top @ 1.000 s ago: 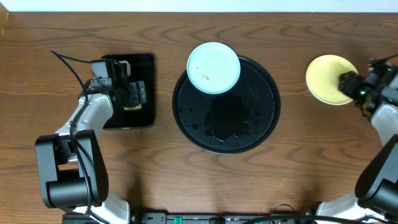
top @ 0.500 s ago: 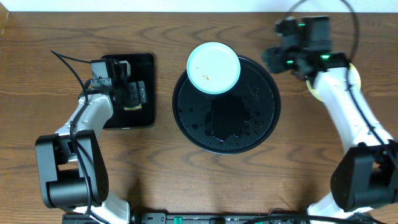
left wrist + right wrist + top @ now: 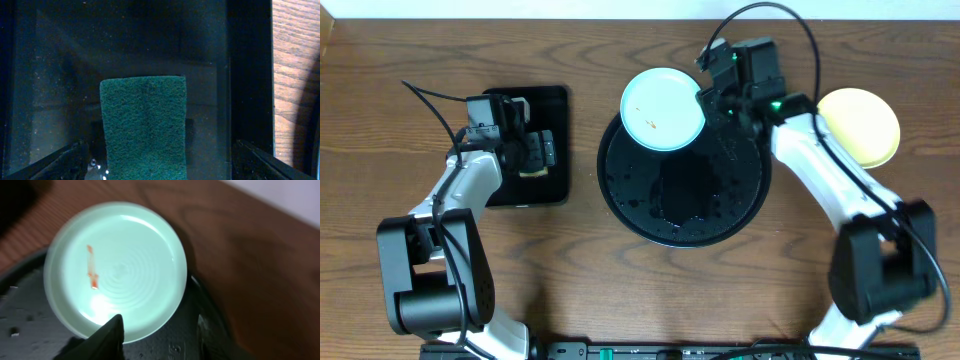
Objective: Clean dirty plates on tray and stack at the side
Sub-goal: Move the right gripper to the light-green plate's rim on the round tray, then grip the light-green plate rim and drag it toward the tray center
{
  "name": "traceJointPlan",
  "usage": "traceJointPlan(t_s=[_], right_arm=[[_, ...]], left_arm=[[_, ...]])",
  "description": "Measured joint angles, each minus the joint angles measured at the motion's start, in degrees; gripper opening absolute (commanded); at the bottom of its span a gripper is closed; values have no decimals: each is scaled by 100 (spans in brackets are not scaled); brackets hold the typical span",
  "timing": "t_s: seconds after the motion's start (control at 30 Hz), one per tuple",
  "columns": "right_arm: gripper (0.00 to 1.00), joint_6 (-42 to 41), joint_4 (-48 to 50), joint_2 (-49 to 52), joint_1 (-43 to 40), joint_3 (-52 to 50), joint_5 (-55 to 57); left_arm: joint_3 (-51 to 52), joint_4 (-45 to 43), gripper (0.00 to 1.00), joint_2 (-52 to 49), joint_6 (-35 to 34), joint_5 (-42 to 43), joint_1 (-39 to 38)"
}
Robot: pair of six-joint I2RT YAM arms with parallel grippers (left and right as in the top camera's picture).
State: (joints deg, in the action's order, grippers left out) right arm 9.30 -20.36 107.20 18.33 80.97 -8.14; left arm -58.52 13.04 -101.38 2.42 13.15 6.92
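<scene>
Brown wood-grain desk (image 3: 440, 40), white wall strip along the far edge.

Containers:
- large round glossy black tray with raised rim (image 3: 685, 215), desk centre. Holds one small pale mint-blue round plate (image 3: 663, 108), sitting on the far-left rim and overhanging it a bit. Orange streak on the plate face. Rest of the tray floor shows only light specks.
- smaller rectangular black tray (image 3: 552, 100), left of the round one. Holds a dark green rectangular scouring pad (image 3: 144, 125), lying flat.
- small pale yellow round plate (image 3: 865, 125) directly on the desk, right of the round tray, off it.

Fingers:
- right gripper (image 3: 157, 330): fingers spread, nothing held. Mint plate's near rim sits just ahead of the gap, between the two tips; can't tell if they touch it. Overhead puts this gripper at the plate's right edge.
- left gripper (image 3: 161, 145): fingers wide apart over the rectangular tray. Pad lies between them, visible gaps both sides, not clamped.
</scene>
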Motion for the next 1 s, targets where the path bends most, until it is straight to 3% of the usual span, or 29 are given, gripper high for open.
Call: traceJointPlan(t_s=[0.33,0.37,0.5,0.57,0.8,1.0], right_arm=[[47,-118,852,1517,-9,-92,35],[43,-138,909,1567,-9,-92,42],[9,-284,1008,1596,-9,-92,55],[1,-328,973,1596,-9,-90,66],[1,-496,262,1333,-9,-48,74],[1,-1370,-809,848,-37,-68,660]], left_arm=[[2,2,91,0,0,0,0],[2,2,91,0,-2,0,0],[0,2,91,0,0,0,0],[0,0,91,0,0,0,0],[0,2,91,0,0,0,0],[2,2,91,0,0,2,0]])
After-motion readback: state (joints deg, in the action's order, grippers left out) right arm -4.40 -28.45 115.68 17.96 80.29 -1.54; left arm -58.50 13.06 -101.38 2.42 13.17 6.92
